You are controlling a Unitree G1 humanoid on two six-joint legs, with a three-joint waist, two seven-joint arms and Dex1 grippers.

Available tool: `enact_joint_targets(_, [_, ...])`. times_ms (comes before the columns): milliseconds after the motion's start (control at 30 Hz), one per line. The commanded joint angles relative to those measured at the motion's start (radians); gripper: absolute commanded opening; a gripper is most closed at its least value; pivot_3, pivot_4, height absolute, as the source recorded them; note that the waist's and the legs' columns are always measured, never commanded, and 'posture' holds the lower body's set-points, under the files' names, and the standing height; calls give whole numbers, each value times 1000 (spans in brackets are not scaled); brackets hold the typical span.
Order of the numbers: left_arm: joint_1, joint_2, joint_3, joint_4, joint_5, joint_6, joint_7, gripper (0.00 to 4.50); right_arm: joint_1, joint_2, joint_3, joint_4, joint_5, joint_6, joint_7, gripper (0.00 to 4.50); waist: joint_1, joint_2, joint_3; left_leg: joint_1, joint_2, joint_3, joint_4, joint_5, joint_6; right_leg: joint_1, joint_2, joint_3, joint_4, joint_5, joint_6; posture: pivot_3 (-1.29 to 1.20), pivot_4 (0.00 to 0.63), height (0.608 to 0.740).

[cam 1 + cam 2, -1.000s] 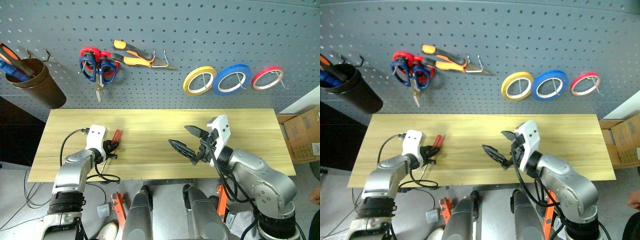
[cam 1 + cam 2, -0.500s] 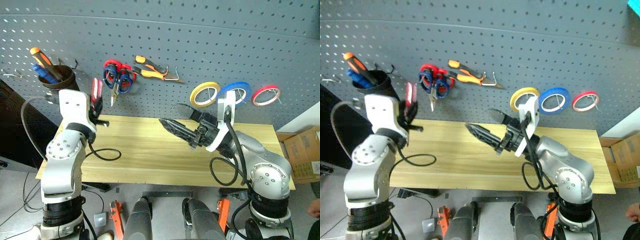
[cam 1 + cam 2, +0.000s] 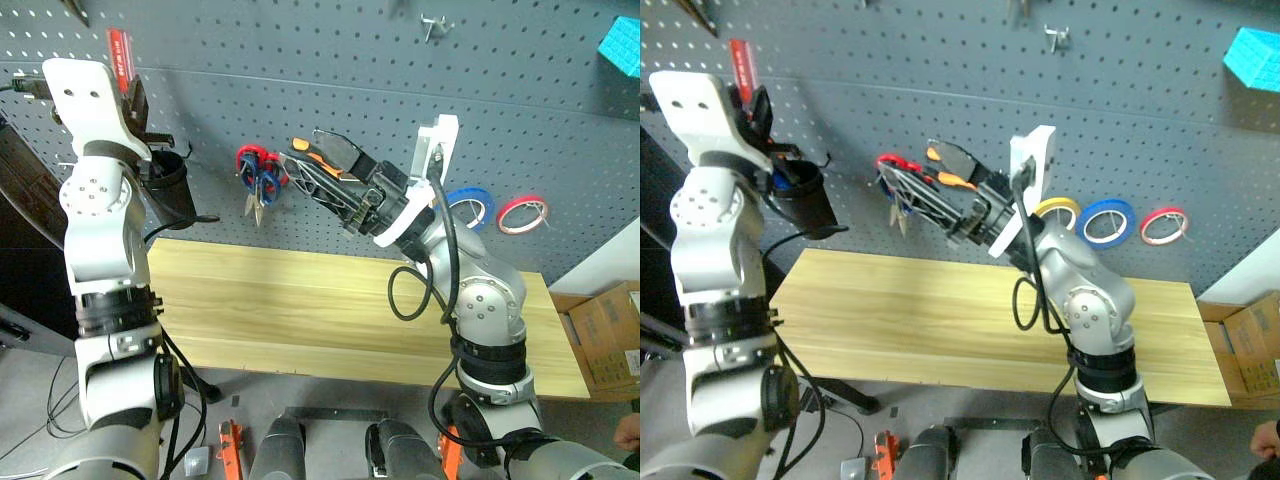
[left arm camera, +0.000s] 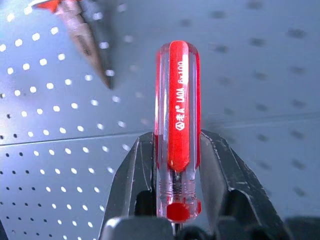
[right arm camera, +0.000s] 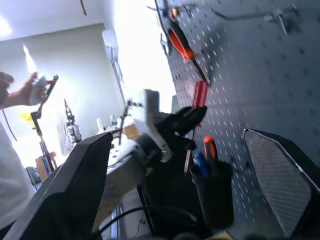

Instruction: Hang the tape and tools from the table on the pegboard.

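Left end effector (image 3: 135,95) risen, clenching red-handled screwdriver (image 4: 176,125) near pegboard (image 3: 520,100), right end effector (image 3: 318,170) raised, released

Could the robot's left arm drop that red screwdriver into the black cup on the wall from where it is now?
Probably yes. The left gripper holds the red-handled screwdriver just above the black cup, with nothing between them, though the cup already holds other tools.

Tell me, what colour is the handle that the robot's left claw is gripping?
Clear red, best seen in the left wrist view: screwdriver.
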Motion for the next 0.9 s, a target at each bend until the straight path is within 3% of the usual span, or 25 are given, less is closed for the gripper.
enact_joint_targets(33, [-118, 18, 18, 189, -47, -99, -56, 830, -7, 9, 7, -2, -16, -46, 7, 4500, 2, -1, -6, 0, 0, 0, 0, 0, 0, 1, 0, 0, 0, 1, -2, 165, 12, 740])
enact_joint_targets(267, [-256, 31, 40, 593, -83, -219, -117, 830, 24, -1, 21, -4, -56, -68, -3, 4500, -1, 0, -19, 0, 0, 0, 0, 0, 0, 0, 0, 0, 0, 2, -2, 116, 17, 740])
enact_joint_targets(567, [-163, 29, 64, 617, -110, -257, -78, 830, 77, -31, 11, -59, -62, -54, -47, 4500, -9, -1, -23, 0, 0, 0, 4, 0, 0, 0, 0, 1, 9, 2, -2, 83, 30, 740])
enact_joint_targets(600, [-151, 27, 67, 606, -116, -254, -76, 1537, 80, -33, 12, -63, -62, -53, -50, 4500, -10, -1, -23, 1, 0, 0, 5, 0, 1, -1, 0, 1, 9, 2, -2, 84, 30, 740])
enact_joint_targets(900, [-90, 19, 71, 497, -150, -214, -61, 4486, 76, -41, 22, -52, -63, -54, -45, 4500, -21, 0, -28, 4, 0, 0, 5, 2, 2, 0, 1, 2, 14, 3, -4, 92, 25, 740])
